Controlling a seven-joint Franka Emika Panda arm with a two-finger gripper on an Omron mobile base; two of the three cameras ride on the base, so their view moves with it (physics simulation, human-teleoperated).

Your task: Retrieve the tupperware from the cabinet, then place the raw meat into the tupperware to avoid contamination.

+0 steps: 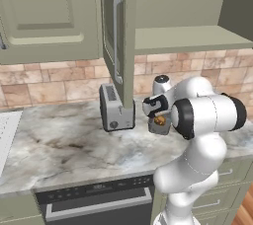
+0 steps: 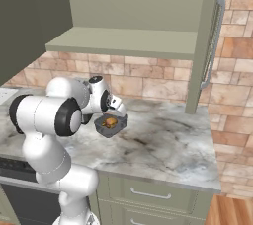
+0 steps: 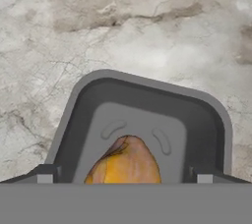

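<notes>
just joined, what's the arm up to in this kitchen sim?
The white arm's gripper hangs over a small dark grey, square plastic tupperware box that sits on the marbled grey countertop. The glossy orange-brown lump of raw meat lies inside the box, between the two spread fingertips, so the jaws look open with the meat let go. The pale olive-green wall cabinet above stands with its doors open, and a silver two-slot toaster sits on the counter beside the box.

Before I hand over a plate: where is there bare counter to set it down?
Bare marble counter lies between the tupperware and the counter's right end, and in front of the toaster toward the front edge. Crowded beside the toaster, where the open cabinet door hangs and the gripper hovers.
</notes>
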